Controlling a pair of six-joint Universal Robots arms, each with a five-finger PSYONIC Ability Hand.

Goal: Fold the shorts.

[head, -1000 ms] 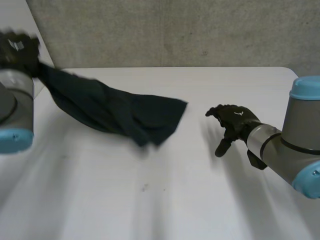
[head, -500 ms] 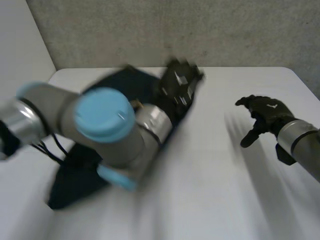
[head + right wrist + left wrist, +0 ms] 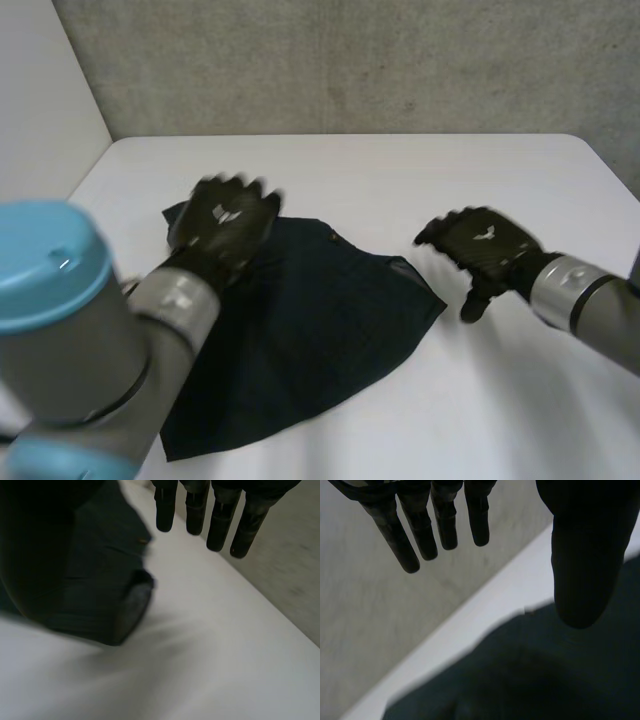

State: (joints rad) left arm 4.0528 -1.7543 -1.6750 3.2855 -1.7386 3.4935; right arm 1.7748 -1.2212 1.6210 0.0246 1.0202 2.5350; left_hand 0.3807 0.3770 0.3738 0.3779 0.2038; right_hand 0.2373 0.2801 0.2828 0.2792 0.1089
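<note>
- The dark shorts (image 3: 320,320) lie flat on the white table (image 3: 500,410), left of centre. One corner points toward the right hand.
- The left hand (image 3: 225,222) is over the far left part of the shorts. Its fingers are straight, its thumb stands apart, and it grasps nothing.
- The right hand (image 3: 480,245) is just beside the shorts' right corner, apart from the cloth. Its fingers are extended and it is released.
- Open table surface lies right of the shorts, and along the far edge below the grey wall (image 3: 350,60).
</note>
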